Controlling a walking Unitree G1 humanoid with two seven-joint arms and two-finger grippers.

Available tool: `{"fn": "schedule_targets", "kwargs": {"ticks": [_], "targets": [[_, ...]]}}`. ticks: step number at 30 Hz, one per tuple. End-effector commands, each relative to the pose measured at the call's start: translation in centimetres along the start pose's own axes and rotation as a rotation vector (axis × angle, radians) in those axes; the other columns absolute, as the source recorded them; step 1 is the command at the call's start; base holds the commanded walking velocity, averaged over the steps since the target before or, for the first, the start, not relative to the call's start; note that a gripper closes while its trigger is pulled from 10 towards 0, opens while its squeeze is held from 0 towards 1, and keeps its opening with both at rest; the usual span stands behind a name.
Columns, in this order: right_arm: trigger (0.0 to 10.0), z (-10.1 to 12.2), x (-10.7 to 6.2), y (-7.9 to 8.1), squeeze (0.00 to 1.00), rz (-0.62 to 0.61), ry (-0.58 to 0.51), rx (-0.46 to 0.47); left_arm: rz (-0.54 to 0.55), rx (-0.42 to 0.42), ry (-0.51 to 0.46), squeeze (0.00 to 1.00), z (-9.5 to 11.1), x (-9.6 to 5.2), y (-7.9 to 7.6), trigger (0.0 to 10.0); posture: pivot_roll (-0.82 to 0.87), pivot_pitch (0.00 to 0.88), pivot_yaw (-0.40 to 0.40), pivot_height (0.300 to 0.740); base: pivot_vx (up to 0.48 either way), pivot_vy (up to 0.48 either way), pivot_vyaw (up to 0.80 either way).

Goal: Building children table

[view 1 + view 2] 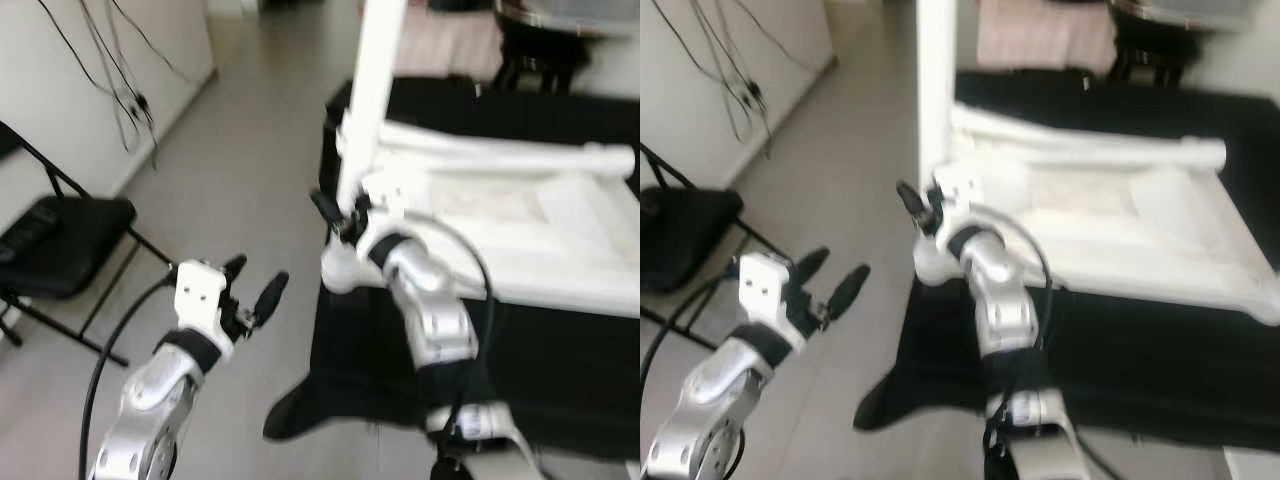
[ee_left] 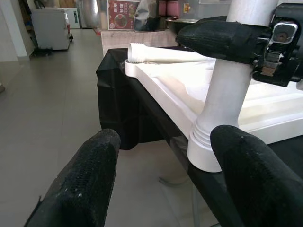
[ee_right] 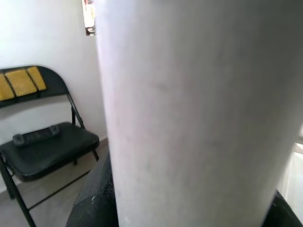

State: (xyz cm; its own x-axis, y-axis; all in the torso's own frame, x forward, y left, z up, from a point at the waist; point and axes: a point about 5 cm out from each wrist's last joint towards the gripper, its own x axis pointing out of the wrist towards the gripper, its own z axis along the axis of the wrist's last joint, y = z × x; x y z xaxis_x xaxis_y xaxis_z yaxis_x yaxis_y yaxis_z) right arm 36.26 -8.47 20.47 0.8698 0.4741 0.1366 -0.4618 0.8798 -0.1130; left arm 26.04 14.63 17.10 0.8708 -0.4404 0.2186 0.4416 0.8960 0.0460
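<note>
Right tool (image 1: 340, 215) clamped on upright white leg (image 1: 372, 95), near its lower end; fingers (image 1: 325, 206) pressed against the tube. Leg standing vertical, long axis straight up, ribbed foot seated at the near left corner of the white tabletop (image 1: 520, 225). In the right wrist view, leg (image 3: 199, 113) close before the camera, with black finger (image 3: 92, 201) edges at either side.

Tabletop lying flat, upside down, on a black-covered table (image 1: 400, 345); cloth hanging down the table's front and side. Second leg (image 1: 510, 155) lying on its side across the far part of the tabletop, long axis running left to right, threaded end toward the robot's left in the left wrist view (image 2: 161, 53).

Left tool (image 1: 255, 290) held in the air over the floor (image 1: 240, 150), left of the table and well apart from the upright leg; fingers (image 2: 83, 184) spread apart, holding nothing. In the left wrist view, pointing toward the base of the upright leg (image 2: 222, 99).

Black folding chair (image 1: 55, 245) at the left, against the wall; dark flat object on its seat, kind not clear. Cables (image 1: 120, 90) hanging down the wall above it.
</note>
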Motion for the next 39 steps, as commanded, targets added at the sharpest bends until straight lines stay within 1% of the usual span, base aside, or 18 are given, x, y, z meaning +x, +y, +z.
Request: {"fn": "schedule_targets", "kwargs": {"ticks": [1, 5, 6, 7, 8, 9, 12, 13, 14, 16, 18, 19, 26, 27, 28, 34, 35, 39], "targets": [[0.0, -3.6, -0.6, -1.1, 0.0, -0.031, 0.175, -0.012, 0.004, 0.0, 0.005, 0.0, -0.3, 0.0, 0.4, 10.0, 0.0, 0.12, -0.044, 0.74, 0.0, 0.0, 0.0], [0.0, -2.6, 0.1, -1.4, 0.0, -0.032, 0.163, -0.031, 0.018, 0.006, -0.003, 0.0, -0.2, 0.0, 0.6, 10.0, 0.0, 0.116, -0.049, 0.74, 0.0, 0.0, 0.0], [2.4, -2.0, 0.1, -1.1, 0.0, -0.037, 0.164, -0.03, 0.024, 0.009, -0.007, 0.0, -0.2, 0.1, 0.6, 10.0, 0.01, 0.119, -0.05, 0.74, 0.0, 0.0, 0.0], [2.4, -2.0, 0.1, -1.1, 0.0, -0.037, 0.164, -0.03, 0.024, 0.009, -0.007, 0.0, -0.2, 0.1, 0.6, 10.0, 0.01, 0.119, -0.05, 0.74, 0.0, 0.0, 0.0], [10.0, -1.4, 0.2, -0.8, 0.23, -0.033, 0.166, -0.033, 0.029, 0.01, -0.01, 0.0, -0.2, 0.1, 0.6, 10.0, 0.01, 0.12, -0.051, 0.74, 0.0, 0.0, 0.0], [10.0, -0.5, 0.4, -0.6, 0.79, 0.003, 0.134, -0.009, 0.029, 0.011, -0.012, 0.0, -0.2, 0.1, 0.6, 10.0, 0.01, 0.124, -0.052, 0.74, 0.0, 0.0, 0.0], [10.0, 0.0, 0.6, -0.4, 0.79, 0.029, 0.109, 0.007, 0.028, 0.011, -0.013, 0.0, -0.2, 0.1, 0.6, 10.0, 0.01, 0.124, -0.052, 0.74, 0.0, 0.0, 0.0], [10.0, 1.0, 1.2, -0.6, 1.0, 0.089, 0.068, 0.019, 0.024, 0.008, -0.013, 0.0, -0.2, 0.1, 0.5, 10.0, 0.01, 0.132, -0.052, 0.74, 0.0, 0.0, 0.0], [10.0, 2.0, 1.7, -0.8, 1.0, 0.176, 0.026, 0.028, 0.019, 0.005, -0.014, 0.0, -0.2, 0.1, 0.4, 10.0, 0.01, 0.14, -0.052, 0.74, 0.0, 0.0, 0.0], [10.0, 2.0, 1.7, -0.8, 1.0, 0.176, 0.026, 0.028, 0.019, 0.005, -0.014, 0.0, -0.2, 0.1, 0.4, 10.0, 0.01, 0.14, -0.052, 0.74, 0.0, 0.0, 0.0], [10.0, 2.9, 2.1, -1.2, 1.0, 0.263, -0.015, 0.03, 0.015, 0.003, -0.016, 0.0, -0.2, 0.1, 0.3, 10.0, 0.01, 0.148, -0.055, 0.74, 0.0, 0.0, 0.0], [10.0, 4.6, 2.5, -1.8, 1.0, 0.445, -0.072, 0.016, 0.009, 0.001, -0.019, 0.0, 0.0, 0.0, 0.1, 10.0, 0.03, 0.165, -0.06, 0.74, 0.0, 0.0, 0.0], [10.0, 6.4, 3.1, -1.7, 1.0, 0.609, -0.113, -0.048, 0.005, 0.0, -0.021, 0.0, 0.2, -0.3, -0.3, 10.0, 0.05, 0.186, -0.06, 0.74, 0.0, 0.0, 0.0], [10.0, 6.8, 3.3, -1.4, 0.08, 0.649, -0.12, -0.05, 0.004, 0.0, -0.02, 0.0, 0.2, -0.3, -0.4, 10.0, 0.05, 0.19, -0.06, 0.74, 0.0, 0.0, 0.0], [10.0, 7.2, 3.3, -1.0, 0.0, 0.72, -0.121, -0.042, 0.002, -0.001, -0.019, 0.0, 0.3, -0.4, -0.5, 10.0, 0.06, 0.201, -0.06, 0.74, 0.0, 0.0, 0.0], [10.0, 8.3, 3.8, -0.3, 0.0, 0.851, -0.124, -0.008, -0.004, -0.004, -0.012, 0.0, 0.3, -0.7, -0.8, 10.0, 0.07, 0.212, -0.061, 0.74, 0.0, 0.0, 0.0], [0.0, 8.3, 4.0, -0.3, 0.0, 0.868, -0.11, -0.028, -0.005, -0.004, -0.011, 0.0, 0.4, -0.8, -0.9, 10.0, 0.08, 0.216, -0.061, 0.74, 0.0, 0.0, 0.0], [0.0, 8.2, 4.0, -0.4, 0.0, 0.876, -0.108, -0.043, -0.004, -0.005, -0.01, 0.0, 0.4, -0.8, -1.0, 10.0, 0.08, 0.216, -0.061, 0.74, 0.0, 0.0, 0.0]]}}
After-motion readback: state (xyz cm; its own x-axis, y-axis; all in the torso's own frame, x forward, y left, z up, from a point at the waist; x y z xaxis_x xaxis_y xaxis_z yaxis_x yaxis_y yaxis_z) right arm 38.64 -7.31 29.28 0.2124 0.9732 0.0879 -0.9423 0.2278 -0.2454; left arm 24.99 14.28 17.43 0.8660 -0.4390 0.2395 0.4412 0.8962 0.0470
